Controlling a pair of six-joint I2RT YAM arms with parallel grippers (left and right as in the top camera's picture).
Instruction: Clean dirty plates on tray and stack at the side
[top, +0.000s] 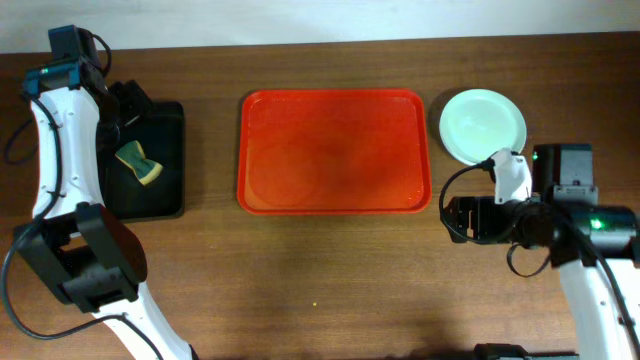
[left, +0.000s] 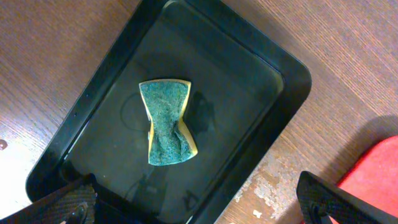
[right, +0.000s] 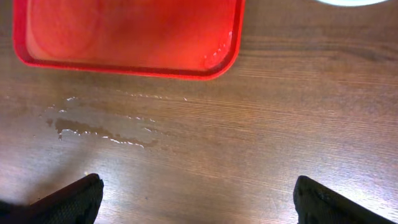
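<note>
We see the red tray (top: 335, 110) lying flat at the middle of the tabletop (top: 320, 270), close to its far edge. It is a broad plastic rectangle with rounded corners and a raised rim, and its smooth floor shows in full, with a few droplets beading in the near right corner. The plates (top: 483, 125) sit just off the tray's right end, toward the far right corner. What shows is one round, shallow, pale mint disc with a glossy face, and we cannot tell how many lie beneath it. Toward the far left corner is a black tray (top: 165, 190), smaller and deeper, with a shiny, wet-looking floor. In it rests a sponge (left: 166, 122) pinched at the waist, with a rough green scouring face over yellow foam. The left claw (left: 199, 208) hangs above that black tray with its dark fingers spread wide apart. The right claw (right: 199, 202) hovers over bare wood grain near the right edge, its fingers likewise apart and gripping nothing. Thin streaks of water (right: 99, 127) glisten on the wood just in front of the red tray.
</note>
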